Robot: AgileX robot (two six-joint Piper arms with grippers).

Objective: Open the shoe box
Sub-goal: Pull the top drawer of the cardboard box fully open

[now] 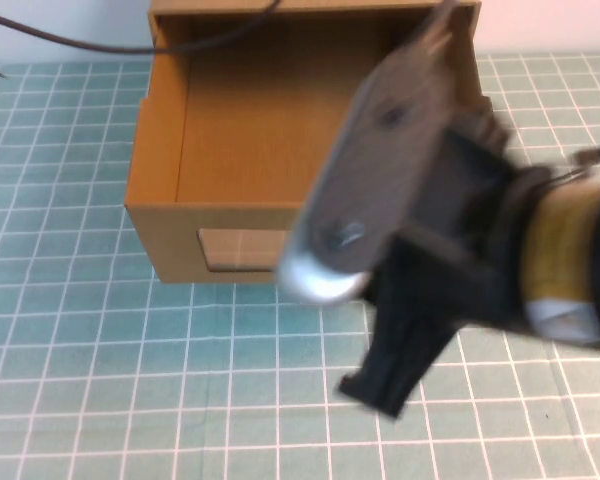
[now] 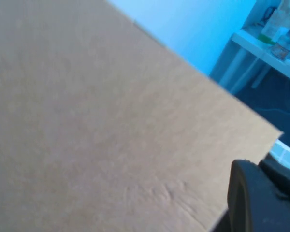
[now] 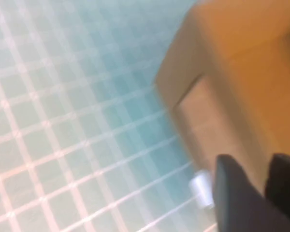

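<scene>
Shoe box (image 1: 230,150), top open, at the far side of the gridded green desk (image 1: 80,380); bare surface left and front. My right tool (image 3: 255,174), parted and empty, hangs near its front wall. My left tool (image 2: 253,198) lies against cardboard; I cannot tell its state.

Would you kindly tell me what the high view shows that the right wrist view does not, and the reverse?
Only the high view: the right arm reaching over the mat. Only the right wrist view: the right gripper up close, open, beside the box's front wall. Both: the pale window in that wall and the green grid mat. Neither shows the left gripper, which its own wrist view has against a cardboard face.
</scene>
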